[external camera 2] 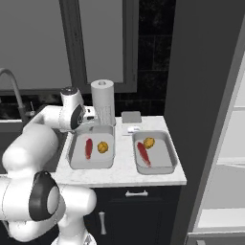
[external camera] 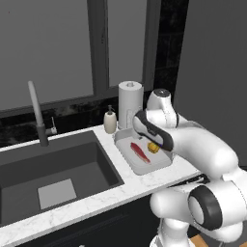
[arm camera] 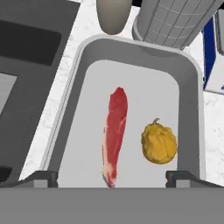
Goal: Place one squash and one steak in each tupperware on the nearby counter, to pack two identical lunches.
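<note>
Claw (arm camera: 112, 176): poised over the left tupperware, fingertips (arm camera: 40, 177) set wide apart, nothing between them.
Left steak (arm camera: 114, 134): flat on the tray floor directly ahead of the claw, near end just beyond the midpoint between the fingertips, long axis pointing away from the hand.
Left squash (arm camera: 159, 142): on the same tray floor, just beside the steak and apart from it, ahead of the other fingertip.
Left tupperware (external camera 2: 78, 162): grey, rounded corners, on the white marbled worktop (external camera 2: 124, 174) just beside the dark sink (external camera: 48, 164); holds one steak and one squash, side by side.
Right tupperware (external camera 2: 167, 158): near the first, a strip of bare worktop between them, close to the worktop's right end.
Right steak (external camera 2: 143, 153): lying lengthwise in the right tray, slightly angled.
Right squash (external camera 2: 149, 142): at the far end of the right tray, close by the steak's far tip; touching or not, cannot tell.
Soap bottle (external camera: 110, 120): pale, upright, beyond the left tray near the sink corner.
Paper towel roll (external camera 2: 103, 102): white, upright, at the back of the worktop behind the left tray.
Small grey block (external camera 2: 131, 116): at the back wall, between the two trays.
Faucet (external camera: 37, 113): grey, rising behind the sink.
</note>
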### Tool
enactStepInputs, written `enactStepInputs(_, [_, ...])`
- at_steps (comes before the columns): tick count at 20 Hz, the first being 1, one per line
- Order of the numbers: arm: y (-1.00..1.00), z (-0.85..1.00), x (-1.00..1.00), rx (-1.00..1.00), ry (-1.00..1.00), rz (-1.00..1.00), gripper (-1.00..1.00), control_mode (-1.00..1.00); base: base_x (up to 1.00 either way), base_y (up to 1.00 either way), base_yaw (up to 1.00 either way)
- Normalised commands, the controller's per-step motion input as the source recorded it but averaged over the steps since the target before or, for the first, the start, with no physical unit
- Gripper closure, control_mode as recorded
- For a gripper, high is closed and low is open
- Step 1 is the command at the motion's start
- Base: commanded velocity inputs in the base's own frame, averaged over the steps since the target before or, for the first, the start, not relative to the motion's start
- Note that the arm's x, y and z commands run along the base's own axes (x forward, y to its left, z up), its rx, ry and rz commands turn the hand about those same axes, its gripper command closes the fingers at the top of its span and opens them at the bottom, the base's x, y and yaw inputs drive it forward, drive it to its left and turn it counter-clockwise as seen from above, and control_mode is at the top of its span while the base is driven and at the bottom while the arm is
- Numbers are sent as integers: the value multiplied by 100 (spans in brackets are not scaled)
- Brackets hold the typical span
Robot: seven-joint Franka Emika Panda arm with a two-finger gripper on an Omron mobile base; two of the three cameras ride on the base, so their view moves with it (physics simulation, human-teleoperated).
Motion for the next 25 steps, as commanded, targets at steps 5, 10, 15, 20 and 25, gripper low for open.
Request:
enactStepInputs(5, [-25,45,-100,0,0,0,-100,-100,0,0,0])
enactStepInputs(10, [-13,9,-96,1,0,0,-100,-100,0,0,0])
enactStepInputs(15, [-7,1,-58,0,4,3,-100,-100,0,0,0])
enactStepInputs(20, [3,6,-47,0,5,9,-100,-100,0,0,0])
enactStepInputs(25, [23,59,-9,0,14,-6,-100,-100,0,0,0])
